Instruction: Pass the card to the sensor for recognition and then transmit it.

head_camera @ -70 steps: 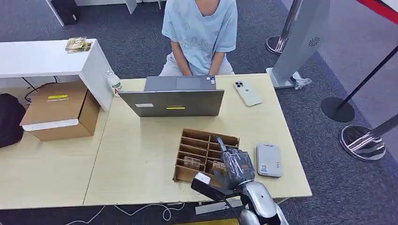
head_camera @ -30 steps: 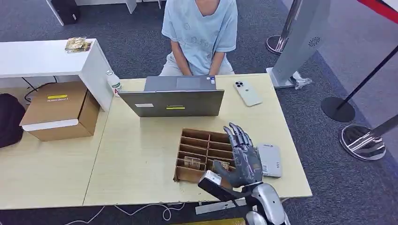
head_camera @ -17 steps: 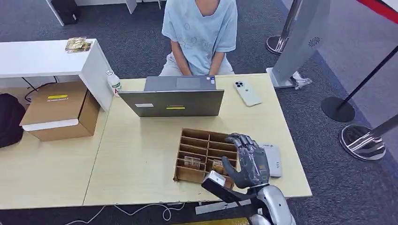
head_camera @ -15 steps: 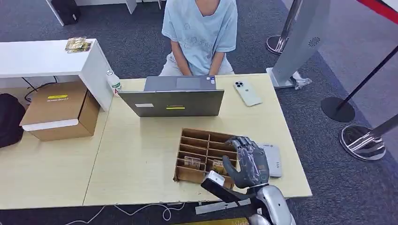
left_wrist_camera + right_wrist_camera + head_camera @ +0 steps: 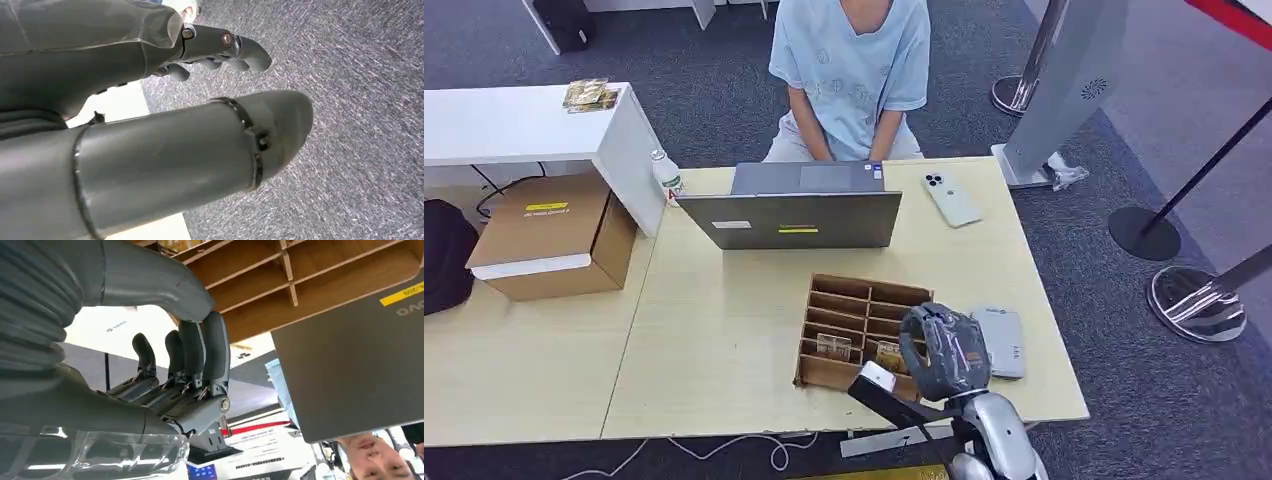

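1. The right robot hand (image 5: pixel 944 352) hovers over the right end of the wooden divider box (image 5: pixel 864 296). Its fingers (image 5: pixel 200 355) are curled in against the thumb.
2. We see no card between them in the right wrist view, so we call the robot hand closed on nothing.
3. The cards (image 5: pixel 832 347) sit in the box's near compartments. One stack is well to the left of the robot hand, and another is just beside its thumb side, partly hidden by it.
4. The grey card reader (image 5: pixel 997 342) lies flat on the bench (image 5: pixel 714 340), just to the right of the robot hand. Nothing lies on top of it.
5. The left robot hand (image 5: pixel 100 65) hangs over the carpet and holds nothing. Its fingers are loosely bent and the thumb is well apart from them.
6. Beyond the robot hand there is a laptop (image 5: pixel 796 220) and a phone (image 5: pixel 951 198). A person (image 5: pixel 852 60) is seated behind them.
7. Progress, as we judge it: early stage. No card is picked up, none has been scanned, and none has been handed over.
8. What is left: take a card from the box, hold it to the reader, then pass it across, likely to the person.
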Robot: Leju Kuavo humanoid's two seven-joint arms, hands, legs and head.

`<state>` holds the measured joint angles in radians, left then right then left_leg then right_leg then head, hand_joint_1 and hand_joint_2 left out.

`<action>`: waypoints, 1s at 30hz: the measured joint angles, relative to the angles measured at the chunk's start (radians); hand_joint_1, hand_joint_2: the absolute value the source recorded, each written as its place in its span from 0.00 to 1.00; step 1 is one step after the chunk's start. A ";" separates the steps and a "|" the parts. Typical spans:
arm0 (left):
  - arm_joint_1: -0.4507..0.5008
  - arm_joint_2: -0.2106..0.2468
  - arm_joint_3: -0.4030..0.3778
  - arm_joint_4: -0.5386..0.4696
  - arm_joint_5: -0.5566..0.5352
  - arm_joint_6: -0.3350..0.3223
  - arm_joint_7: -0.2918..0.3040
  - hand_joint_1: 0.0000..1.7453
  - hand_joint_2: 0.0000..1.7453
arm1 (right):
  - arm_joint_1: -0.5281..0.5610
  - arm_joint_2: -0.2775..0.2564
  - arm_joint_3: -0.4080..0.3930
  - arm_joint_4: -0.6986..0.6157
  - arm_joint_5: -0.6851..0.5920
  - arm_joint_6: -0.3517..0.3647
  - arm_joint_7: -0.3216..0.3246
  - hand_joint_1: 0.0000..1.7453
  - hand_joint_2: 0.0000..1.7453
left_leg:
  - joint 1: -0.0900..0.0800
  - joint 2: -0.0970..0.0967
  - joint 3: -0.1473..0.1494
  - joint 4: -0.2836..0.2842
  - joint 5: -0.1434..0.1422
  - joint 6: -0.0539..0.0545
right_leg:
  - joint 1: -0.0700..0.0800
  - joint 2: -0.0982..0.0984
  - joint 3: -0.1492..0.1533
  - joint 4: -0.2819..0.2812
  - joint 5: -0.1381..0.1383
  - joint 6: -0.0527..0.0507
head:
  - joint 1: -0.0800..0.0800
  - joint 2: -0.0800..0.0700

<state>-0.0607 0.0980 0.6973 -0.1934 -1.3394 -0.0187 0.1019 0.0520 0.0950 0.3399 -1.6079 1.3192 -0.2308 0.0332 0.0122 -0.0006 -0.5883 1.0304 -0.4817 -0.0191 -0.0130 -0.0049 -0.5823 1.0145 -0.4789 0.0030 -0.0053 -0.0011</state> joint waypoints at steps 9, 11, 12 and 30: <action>0.000 0.000 0.000 0.000 0.000 0.000 0.000 0.00 0.00 | 0.000 0.000 -0.001 0.035 0.004 0.001 0.006 0.60 1.00 | 0.000 0.000 0.000 0.000 0.000 0.000 | 0.000 0.000 0.000 0.000 0.000 0.000 | 0.000 0.000; 0.000 0.000 0.000 0.000 0.000 0.000 0.000 0.00 0.00 | 0.000 0.000 -0.002 0.043 0.004 0.001 0.006 0.60 1.00 | 0.000 0.000 0.000 0.000 0.000 0.000 | 0.000 0.000 0.000 0.000 0.000 0.000 | 0.000 0.000; 0.000 0.000 0.000 0.000 0.000 0.000 0.000 0.00 0.00 | 0.000 0.000 -0.002 0.047 0.004 0.001 0.006 0.62 1.00 | 0.000 0.000 0.000 0.000 0.000 0.000 | 0.000 0.000 0.000 0.000 0.000 0.000 | 0.000 0.000; 0.000 0.000 0.000 0.000 0.000 0.001 0.000 0.00 0.00 | 0.000 0.004 -0.004 0.071 0.008 0.002 0.009 0.62 1.00 | 0.000 0.000 0.000 0.000 0.000 0.000 | 0.000 0.000 0.000 0.000 0.000 0.000 | 0.000 0.000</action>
<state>-0.0612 0.0980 0.6970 -0.1934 -1.3394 -0.0179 0.1015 0.0518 0.0992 0.3357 -1.5373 1.3275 -0.2289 0.0423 0.0122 -0.0006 -0.5883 1.0304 -0.4817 -0.0191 -0.0130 -0.0049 -0.5824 1.0145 -0.4789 0.0030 -0.0053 -0.0011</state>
